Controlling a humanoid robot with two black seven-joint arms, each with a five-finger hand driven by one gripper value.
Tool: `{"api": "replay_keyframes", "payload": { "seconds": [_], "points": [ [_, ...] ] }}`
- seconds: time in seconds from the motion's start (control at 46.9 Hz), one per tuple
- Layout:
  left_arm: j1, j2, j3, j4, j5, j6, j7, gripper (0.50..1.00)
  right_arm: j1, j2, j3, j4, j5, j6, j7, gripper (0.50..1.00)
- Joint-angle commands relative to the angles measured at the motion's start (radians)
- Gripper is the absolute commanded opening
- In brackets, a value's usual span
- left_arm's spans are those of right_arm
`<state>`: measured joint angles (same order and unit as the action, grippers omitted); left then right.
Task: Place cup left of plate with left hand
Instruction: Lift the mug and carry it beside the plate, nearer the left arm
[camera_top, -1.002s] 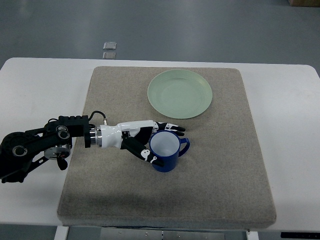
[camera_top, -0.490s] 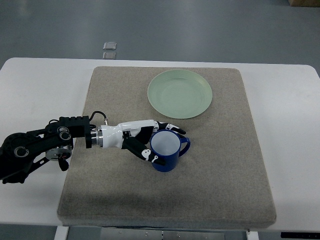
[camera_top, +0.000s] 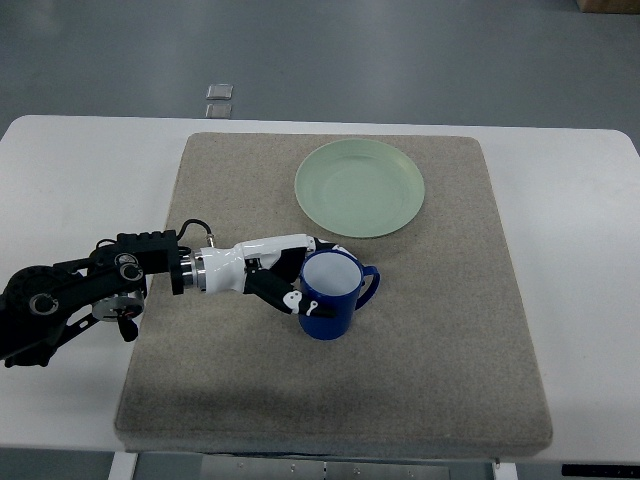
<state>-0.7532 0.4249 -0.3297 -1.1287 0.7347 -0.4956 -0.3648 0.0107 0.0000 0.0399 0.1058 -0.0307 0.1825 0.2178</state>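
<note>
With the left hand (camera_top: 296, 281) closed around the blue ceramic cup (camera_top: 329, 298), the cup should be kept upright and carried to the mat left of the round pale-green plate (camera_top: 360, 187).

The black-and-white robotic left hand (camera_top: 290, 278) covers the left wall of the blue ceramic cup (camera_top: 330, 294). Two small grey squares (camera_top: 218, 99) at upper left are too small to identify.
</note>
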Motion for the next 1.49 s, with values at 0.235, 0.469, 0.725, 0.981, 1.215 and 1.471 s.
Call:
{"api": "replay_keyframes", "payload": {
  "seconds": [0.235, 0.469, 0.725, 0.981, 1.215, 1.471],
  "points": [
    [0.001, -0.012, -0.084, 0.010, -0.023, 0.175, 0.001, 0.617, 0.000, 0.000, 0.000, 0.000, 0.000, 0.000, 0.000, 0.932],
    [0.003, -0.005, -0.137, 0.044, -0.090, 0.350, 0.001, 0.619, 0.000, 0.000, 0.000, 0.000, 0.000, 0.000, 0.000, 0.932],
    [0.001, -0.003, -0.154, 0.213, -0.242, 0.411, 0.001, 0.623, 0.000, 0.000, 0.000, 0.000, 0.000, 0.000, 0.000, 0.932],
    [0.001, -0.006, -0.215, 0.313, -0.248, 0.394, -0.002, 0.630, 0.000, 0.000, 0.000, 0.000, 0.000, 0.000, 0.000, 0.932],
    [0.005, -0.012, -0.213, 0.316, -0.248, 0.394, -0.045, 0.651, 0.000, 0.000, 0.000, 0.000, 0.000, 0.000, 0.000, 0.932],
    [0.032, -0.026, -0.209, 0.329, -0.236, 0.407, -0.049, 0.664, 0.000, 0.000, 0.000, 0.000, 0.000, 0.000, 0.000, 0.932]
  ]
}}
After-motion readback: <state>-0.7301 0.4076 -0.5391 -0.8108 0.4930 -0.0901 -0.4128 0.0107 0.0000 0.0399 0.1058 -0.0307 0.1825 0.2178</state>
